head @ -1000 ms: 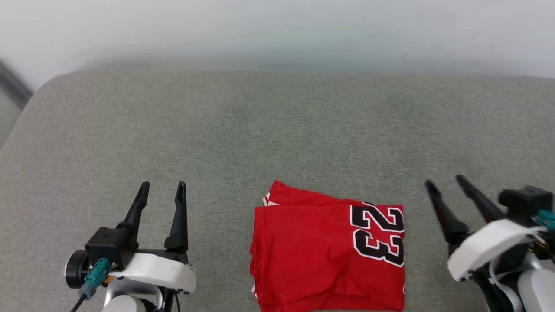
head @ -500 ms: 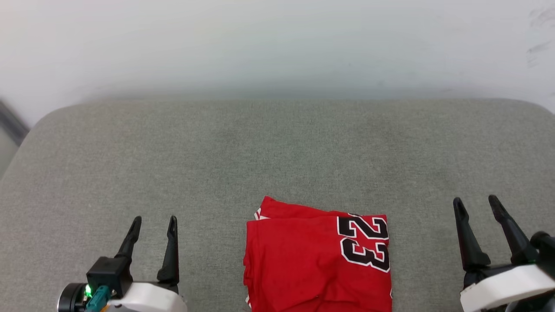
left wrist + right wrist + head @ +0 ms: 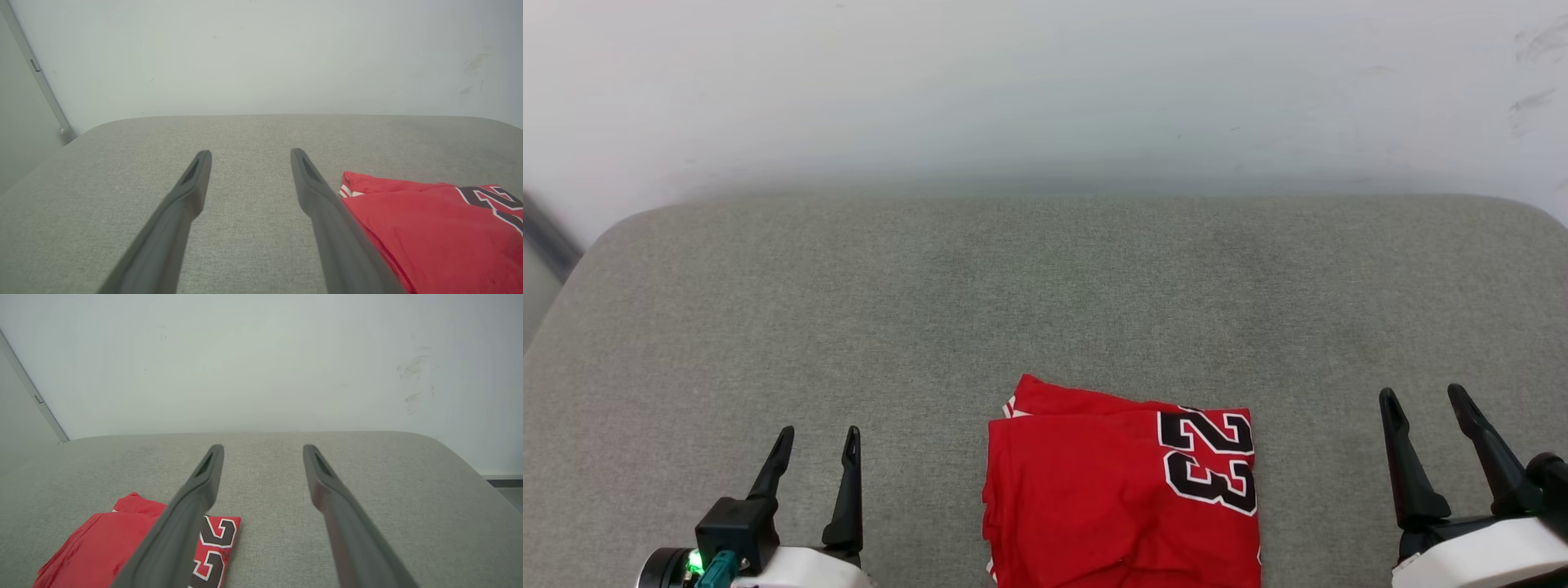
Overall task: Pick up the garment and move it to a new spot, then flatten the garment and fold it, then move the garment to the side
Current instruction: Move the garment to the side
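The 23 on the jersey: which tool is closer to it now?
Right. The right tool stands open beside the edge of the garment bearing the numerals; the left tool stands open off the opposite, plain red edge, with the whole garment between.

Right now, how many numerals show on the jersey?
2. A black 2 sits at the far right corner of the folded red jersey; a black 3 lies just nearer the robot. Others may be hidden inside the folds.
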